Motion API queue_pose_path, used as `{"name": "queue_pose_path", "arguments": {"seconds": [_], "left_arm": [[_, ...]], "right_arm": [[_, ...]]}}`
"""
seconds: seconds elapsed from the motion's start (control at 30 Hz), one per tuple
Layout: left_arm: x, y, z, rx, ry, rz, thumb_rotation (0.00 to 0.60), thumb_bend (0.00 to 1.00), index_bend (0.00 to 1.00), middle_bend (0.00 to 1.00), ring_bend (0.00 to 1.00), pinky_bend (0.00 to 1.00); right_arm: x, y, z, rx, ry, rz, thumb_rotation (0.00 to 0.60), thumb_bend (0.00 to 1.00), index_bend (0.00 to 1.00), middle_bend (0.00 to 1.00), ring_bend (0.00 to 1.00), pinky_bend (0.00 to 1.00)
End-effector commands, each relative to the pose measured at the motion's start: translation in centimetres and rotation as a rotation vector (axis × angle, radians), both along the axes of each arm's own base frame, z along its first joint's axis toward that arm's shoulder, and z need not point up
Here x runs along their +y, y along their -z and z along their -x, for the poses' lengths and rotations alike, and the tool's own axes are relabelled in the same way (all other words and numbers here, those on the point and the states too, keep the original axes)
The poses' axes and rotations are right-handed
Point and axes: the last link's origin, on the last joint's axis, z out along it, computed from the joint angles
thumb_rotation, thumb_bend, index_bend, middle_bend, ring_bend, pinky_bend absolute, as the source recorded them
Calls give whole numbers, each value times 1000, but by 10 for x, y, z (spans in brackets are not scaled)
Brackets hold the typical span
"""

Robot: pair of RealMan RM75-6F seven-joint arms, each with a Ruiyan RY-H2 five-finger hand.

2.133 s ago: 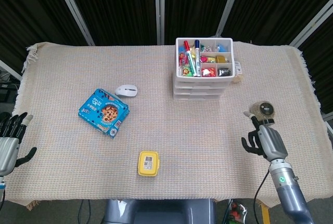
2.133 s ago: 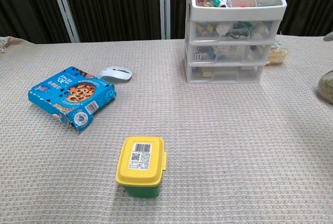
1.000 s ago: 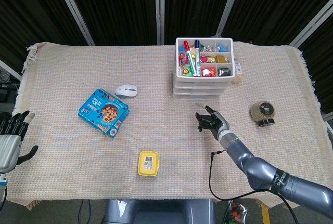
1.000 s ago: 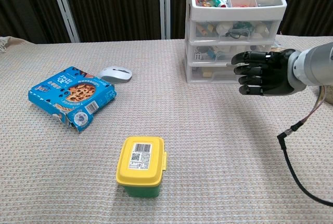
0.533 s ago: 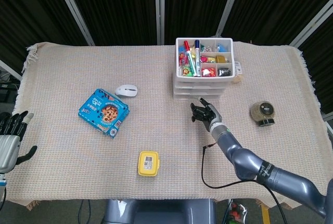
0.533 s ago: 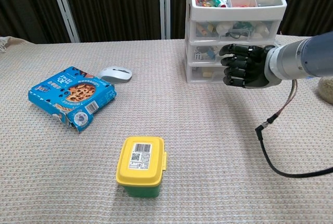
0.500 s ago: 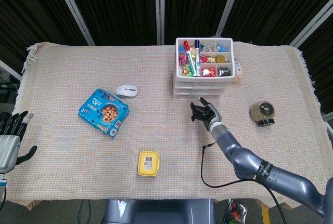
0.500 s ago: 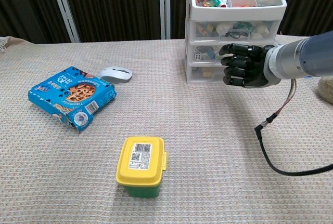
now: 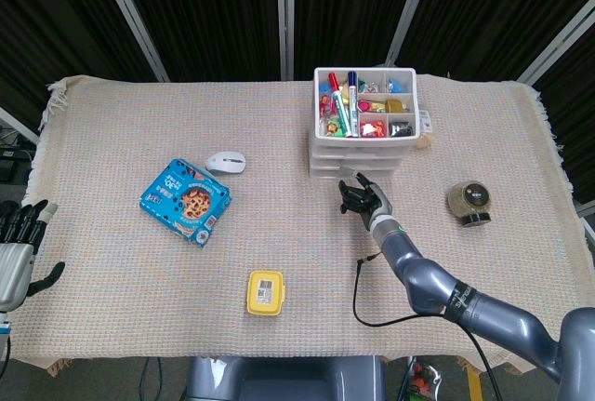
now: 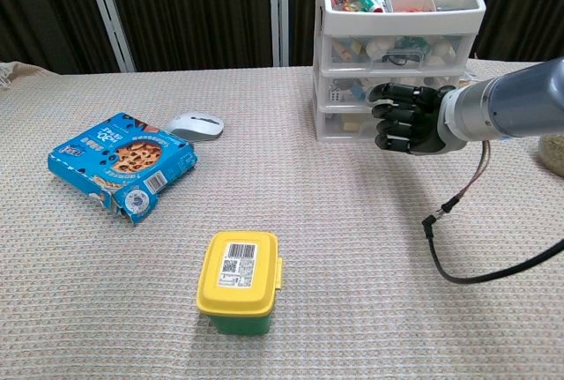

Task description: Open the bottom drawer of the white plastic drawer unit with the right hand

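The white plastic drawer unit [image 9: 358, 152] [image 10: 398, 49] stands at the back of the table, right of centre, with three closed clear drawers and a top tray of pens and small items. My right hand [image 9: 363, 196] [image 10: 406, 119] hovers just in front of the bottom drawer [image 10: 352, 123], fingers partly curled and pointing at its front, holding nothing. Whether the fingertips touch the drawer is unclear. My left hand [image 9: 17, 245] hangs open at the table's left edge, fingers apart, empty.
A blue cookie box [image 9: 185, 201] [image 10: 121, 162] and a white mouse [image 9: 226, 162] [image 10: 194, 124] lie on the left. A yellow-lidded container [image 9: 265, 291] [image 10: 239, 281] sits near the front. A round speckled object [image 9: 470, 201] stands right. A black cable [image 10: 458, 239] trails from my right arm.
My right hand swung in from the table's right edge to the front of the drawer unit and has crept slightly closer to the bottom drawer. The left hand stayed put.
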Motion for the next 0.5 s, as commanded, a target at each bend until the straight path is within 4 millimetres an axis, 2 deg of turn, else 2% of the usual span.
{"name": "queue_pose_path", "arguments": {"seconds": [0.03, 0.5], "left_arm": [[0, 0, 0, -1, 0, 0, 600, 320, 0, 0, 0, 0], [0, 0, 0, -2, 0, 1, 600, 320, 0, 0, 0, 0]], "right_arm": [[-1, 3, 3, 0, 13, -4, 600, 453, 251, 853, 875, 750], [-8, 7, 6, -11, 23, 13, 600, 453, 257, 853, 875, 749]]}}
